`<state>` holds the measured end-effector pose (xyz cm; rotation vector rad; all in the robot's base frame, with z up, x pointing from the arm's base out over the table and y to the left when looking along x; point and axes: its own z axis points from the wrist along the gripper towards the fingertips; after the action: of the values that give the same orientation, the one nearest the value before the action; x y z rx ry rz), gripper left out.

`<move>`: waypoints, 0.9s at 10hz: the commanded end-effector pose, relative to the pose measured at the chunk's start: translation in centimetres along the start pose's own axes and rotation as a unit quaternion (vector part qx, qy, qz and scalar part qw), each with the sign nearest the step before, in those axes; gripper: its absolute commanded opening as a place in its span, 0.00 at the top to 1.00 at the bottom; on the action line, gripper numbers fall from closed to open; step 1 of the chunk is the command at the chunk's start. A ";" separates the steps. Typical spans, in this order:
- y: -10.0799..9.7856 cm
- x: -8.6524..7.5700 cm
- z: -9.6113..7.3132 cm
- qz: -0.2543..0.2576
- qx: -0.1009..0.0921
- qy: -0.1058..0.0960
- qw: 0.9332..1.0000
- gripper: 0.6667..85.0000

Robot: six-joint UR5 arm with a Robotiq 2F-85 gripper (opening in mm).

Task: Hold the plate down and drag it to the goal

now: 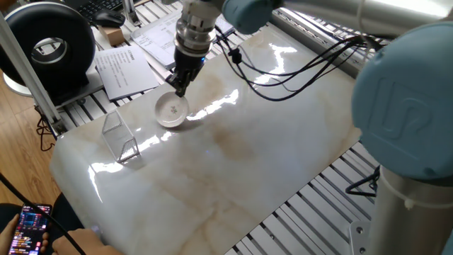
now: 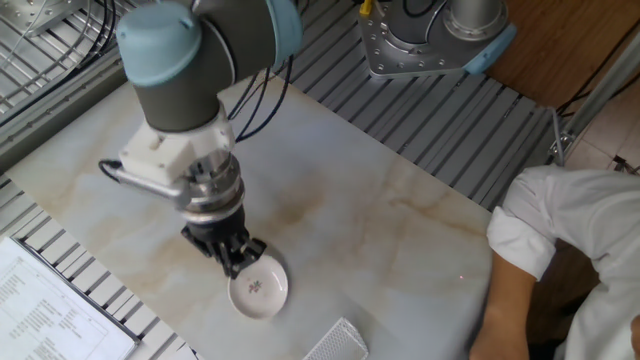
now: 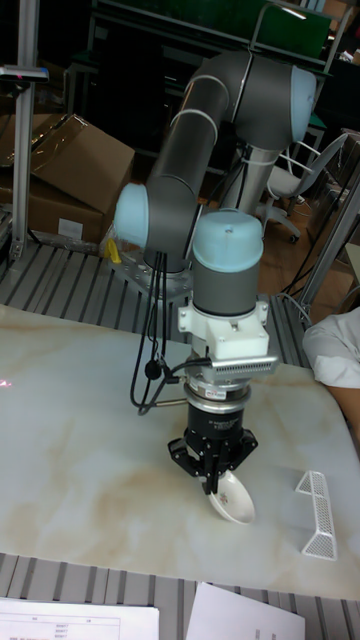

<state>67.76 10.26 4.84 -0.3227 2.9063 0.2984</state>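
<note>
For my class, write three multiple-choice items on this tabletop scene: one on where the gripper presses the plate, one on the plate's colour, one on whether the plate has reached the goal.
1. Where does the gripper touch the plate?
A. At its rim
B. Nowhere
C. From underneath

2. What colour is the plate?
A. Blue
B. White
C. Black

3. How does the plate stand to the goal?
A. Inside it
B. Stacked on it
C. Apart from it, held up by the gripper

Answers: 1 A, the jaws hold the plate's edge; 2 B, it is glossy white in every view; 3 C, bare marble shows between plate and clear bracket.
</note>
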 end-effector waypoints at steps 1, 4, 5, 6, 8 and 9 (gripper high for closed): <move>1.9 -1.8 1.5 0.018 -0.010 -0.012 1.000 0.99; 3.7 -2.4 2.5 0.028 -0.013 -0.022 0.999 0.99; 4.4 -2.6 2.7 0.034 -0.015 -0.025 0.999 0.99; 4.4 -2.6 2.7 0.035 -0.016 -0.025 0.999 0.99; 3.7 -1.6 1.8 0.026 -0.024 -0.008 0.999 0.99; 3.9 -1.2 1.8 0.025 -0.029 -0.001 0.999 0.99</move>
<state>68.87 14.45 3.77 -0.2569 2.8945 0.3529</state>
